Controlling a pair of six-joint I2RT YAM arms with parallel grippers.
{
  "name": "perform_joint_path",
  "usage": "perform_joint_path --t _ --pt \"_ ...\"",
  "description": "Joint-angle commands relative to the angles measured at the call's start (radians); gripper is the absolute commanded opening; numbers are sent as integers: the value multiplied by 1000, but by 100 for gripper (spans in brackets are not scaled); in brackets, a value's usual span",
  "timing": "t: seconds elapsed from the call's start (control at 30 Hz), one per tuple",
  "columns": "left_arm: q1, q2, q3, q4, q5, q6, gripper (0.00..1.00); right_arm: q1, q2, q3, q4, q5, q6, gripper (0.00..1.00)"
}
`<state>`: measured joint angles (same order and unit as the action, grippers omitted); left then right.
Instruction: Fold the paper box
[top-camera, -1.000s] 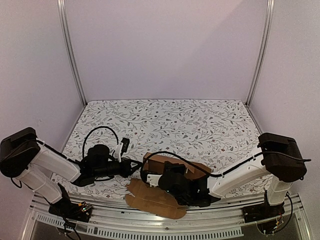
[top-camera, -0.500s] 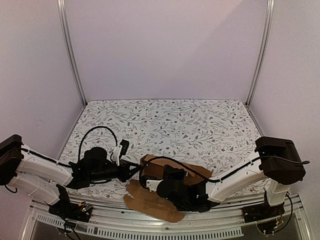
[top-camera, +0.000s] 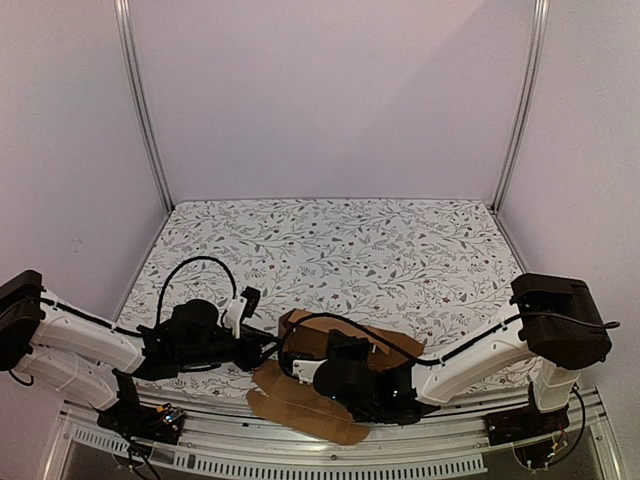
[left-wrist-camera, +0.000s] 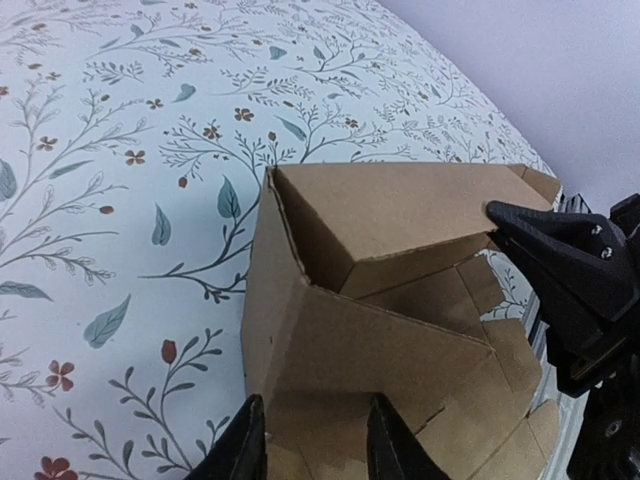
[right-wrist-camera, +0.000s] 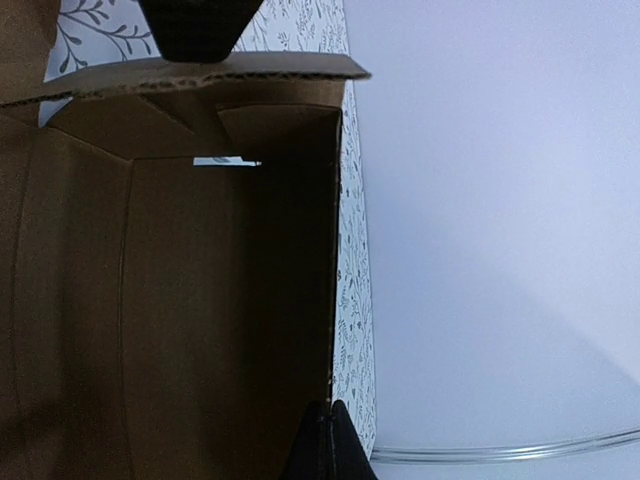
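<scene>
The paper box (top-camera: 308, 333) is a brown cardboard sheet, partly folded up, at the table's near edge, with flat flaps (top-camera: 300, 402) spread toward the front rail. In the left wrist view the box (left-wrist-camera: 380, 230) shows a raised wall and an angled panel. My left gripper (left-wrist-camera: 315, 445) is open, its fingers (left-wrist-camera: 246, 442) apart just above the near panel; it shows in the top view (top-camera: 266, 346) at the box's left side. My right gripper (right-wrist-camera: 329, 432) is shut on the edge of an upright wall (right-wrist-camera: 230, 300). It also shows in the left wrist view (left-wrist-camera: 565, 270) and in the top view (top-camera: 345, 368).
The floral table cover (top-camera: 350, 250) stretches back to the rear wall. Metal posts (top-camera: 143, 110) stand at the back corners. The front rail (top-camera: 300, 445) runs just below the box flaps. Cables (top-camera: 195, 265) loop over the left arm.
My left arm has shifted slightly and its gripper has opened at the box's left side. The right gripper has barely moved, with the cardboard wall held in it.
</scene>
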<state>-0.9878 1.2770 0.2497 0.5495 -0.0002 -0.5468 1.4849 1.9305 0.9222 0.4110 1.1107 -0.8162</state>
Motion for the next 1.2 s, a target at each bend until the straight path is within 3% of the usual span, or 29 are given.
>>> perform_joint_path --t 0.0,0.3,0.6,0.83,1.17 --pt "-17 -6 18 -46 -36 33 35 7 -32 7 -29 -12 18 0" --pt "-17 -36 44 -98 -47 74 44 5 -67 34 -50 -12 12 0" --pt "-18 -78 56 -117 -56 87 45 -5 -81 62 -52 -10 -39 0" --pt "-19 8 94 -73 -78 117 45 -32 -54 91 -1 -35 -113 0" --pt "-18 103 118 -1 -274 141 48 -44 -70 65 18 -76 -125 0"
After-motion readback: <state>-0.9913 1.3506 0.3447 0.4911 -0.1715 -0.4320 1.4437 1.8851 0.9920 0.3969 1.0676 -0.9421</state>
